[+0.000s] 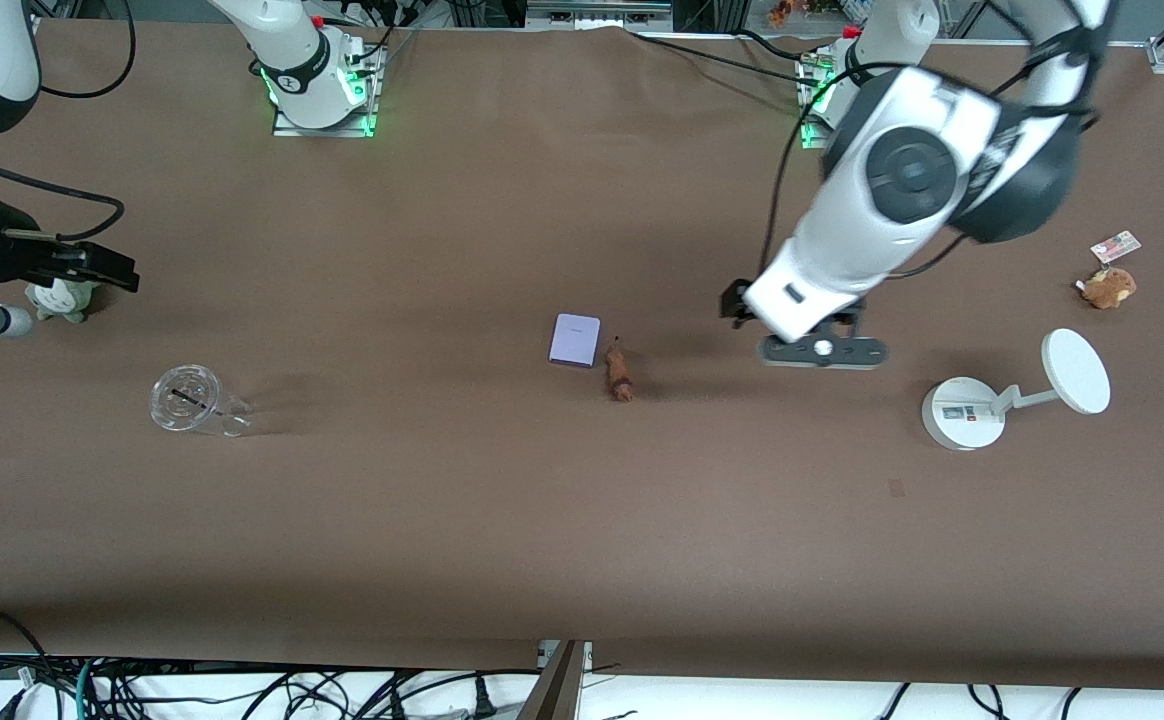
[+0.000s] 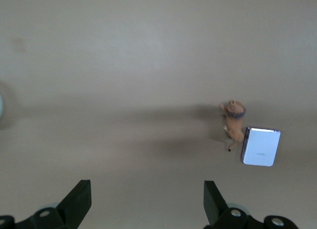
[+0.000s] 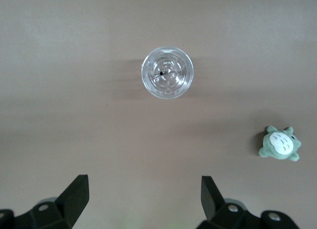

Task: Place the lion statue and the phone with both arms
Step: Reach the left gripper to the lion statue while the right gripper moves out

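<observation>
Left hand (image 1: 822, 350), fingers apart and empty, hovers over bare bench (image 1: 462, 520) beside the lion statue (image 1: 619, 372), which lies touching the phone (image 1: 575, 340) mid-bench; right hand (image 3: 141, 201), also apart, waits over its end; approach step, next descend onto the statue.

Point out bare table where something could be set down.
Bare: between the clear cup and the phone, and the whole strip nearer the camera. Crowded: lion statue beside the phone, left gripper near the white stand.
</observation>
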Motion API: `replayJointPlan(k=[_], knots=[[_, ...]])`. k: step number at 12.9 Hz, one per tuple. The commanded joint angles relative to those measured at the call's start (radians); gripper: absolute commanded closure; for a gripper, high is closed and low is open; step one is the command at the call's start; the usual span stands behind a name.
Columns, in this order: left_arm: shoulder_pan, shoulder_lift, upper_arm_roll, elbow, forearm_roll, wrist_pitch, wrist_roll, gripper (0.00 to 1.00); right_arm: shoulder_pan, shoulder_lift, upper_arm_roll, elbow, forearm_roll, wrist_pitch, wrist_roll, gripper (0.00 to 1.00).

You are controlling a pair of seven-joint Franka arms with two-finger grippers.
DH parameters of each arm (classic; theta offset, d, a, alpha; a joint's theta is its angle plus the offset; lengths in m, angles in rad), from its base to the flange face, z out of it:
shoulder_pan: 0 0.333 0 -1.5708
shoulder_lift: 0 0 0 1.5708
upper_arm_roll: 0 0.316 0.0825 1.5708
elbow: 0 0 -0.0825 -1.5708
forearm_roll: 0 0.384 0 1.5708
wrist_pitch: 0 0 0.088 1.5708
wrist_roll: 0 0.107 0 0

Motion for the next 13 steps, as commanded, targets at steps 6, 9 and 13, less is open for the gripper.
replayJointPlan(k=[6,9,13], knots=[[-0.154,0.318,0.008,0.087,0.045,0.372,-0.131,0.0,0.076,0.139,0.013,0.025,0.011,0.127,0.013,0.0],[-0.181,0.374,0.012,0.077,0.097,0.476,-0.206,0.0,0.104,0.197,0.013,0.024,0.013,0.178,0.015,0.0],[-0.208,0.427,0.013,0.056,0.126,0.51,-0.313,0.0,0.134,0.243,0.014,0.024,0.013,0.216,0.015,0.0]])
